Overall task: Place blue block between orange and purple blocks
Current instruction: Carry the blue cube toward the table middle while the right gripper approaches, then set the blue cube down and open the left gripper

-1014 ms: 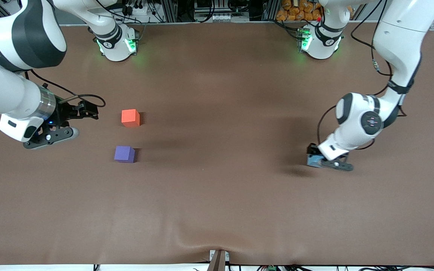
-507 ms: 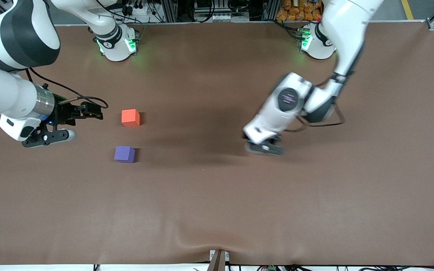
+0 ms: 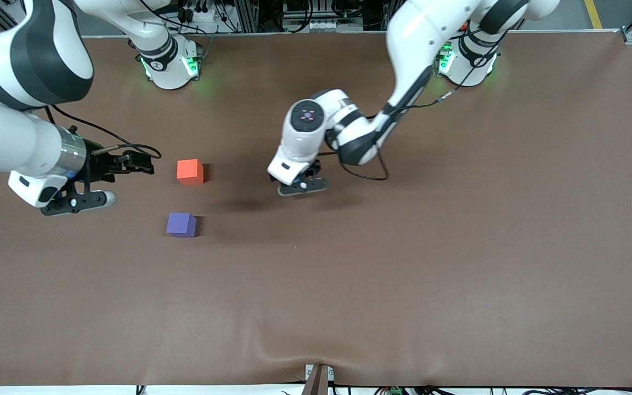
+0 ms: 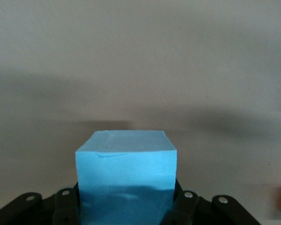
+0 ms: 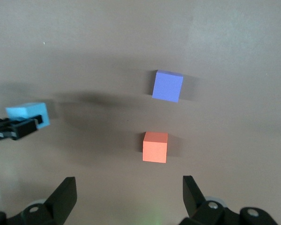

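My left gripper (image 3: pixel 302 185) is shut on the blue block (image 4: pixel 126 168) and holds it up over the middle of the table. Its hand hides the block in the front view. The right wrist view shows the block (image 5: pixel 27 112) gripped by black fingers (image 5: pixel 19 127). The orange block (image 3: pixel 190 171) and the purple block (image 3: pixel 181 224) sit apart on the table toward the right arm's end, the purple one nearer the front camera. Both show in the right wrist view, orange (image 5: pixel 155 146) and purple (image 5: pixel 167 86). My right gripper (image 3: pixel 77 202) is open and empty over the table beside the orange block.
The brown table cover (image 3: pixel 404 274) has a raised wrinkle near its front edge at the middle. The arm bases (image 3: pixel 169 66) stand at the back edge. Nothing else lies on the table.
My left arm has swept from the left arm's end of the table to its middle, carrying the blue block toward the other two. The right arm has barely shifted.
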Controlling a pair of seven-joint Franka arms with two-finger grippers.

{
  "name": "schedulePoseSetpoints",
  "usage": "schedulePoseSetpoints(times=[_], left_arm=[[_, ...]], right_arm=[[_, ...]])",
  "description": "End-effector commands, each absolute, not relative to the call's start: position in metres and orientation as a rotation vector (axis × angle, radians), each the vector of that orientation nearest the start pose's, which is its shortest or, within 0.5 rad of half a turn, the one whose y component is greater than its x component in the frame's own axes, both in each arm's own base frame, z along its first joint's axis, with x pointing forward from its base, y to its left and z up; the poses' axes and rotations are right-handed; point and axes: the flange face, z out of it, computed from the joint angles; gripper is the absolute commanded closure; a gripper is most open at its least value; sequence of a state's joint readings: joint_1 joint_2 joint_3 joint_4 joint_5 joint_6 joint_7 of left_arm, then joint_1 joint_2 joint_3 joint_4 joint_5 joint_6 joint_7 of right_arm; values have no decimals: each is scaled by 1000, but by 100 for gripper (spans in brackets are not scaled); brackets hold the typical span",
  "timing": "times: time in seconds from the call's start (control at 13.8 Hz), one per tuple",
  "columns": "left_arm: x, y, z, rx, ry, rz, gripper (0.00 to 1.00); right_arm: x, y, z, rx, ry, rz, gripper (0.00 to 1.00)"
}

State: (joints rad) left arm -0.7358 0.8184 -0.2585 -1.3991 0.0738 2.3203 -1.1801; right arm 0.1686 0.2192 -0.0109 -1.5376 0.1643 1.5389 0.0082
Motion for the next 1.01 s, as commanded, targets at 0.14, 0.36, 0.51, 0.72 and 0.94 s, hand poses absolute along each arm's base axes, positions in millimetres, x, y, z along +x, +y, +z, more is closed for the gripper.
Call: schedulePoseSetpoints(times=[0.14,0.36,0.51,0.72,0.94], left_arm=[[416,-628,207,-3238,-412,34,1],[427,-623,245,-3242,-426,-17,0],[449,-598,307,-3191,-462,-53,0],[488,-521,433,-3118,-602,-80,0],[530,-417,520,-3062,-665,-79,0]], right_arm=[[587,114,493,-2956,-165,315,0],[578,132,450,-2963,-188,310,0],[574,153,436,-2966,-233,301,0],[559,196,414,-2986,-207,333,0],[526,276,374,-3037,-57,328,0]])
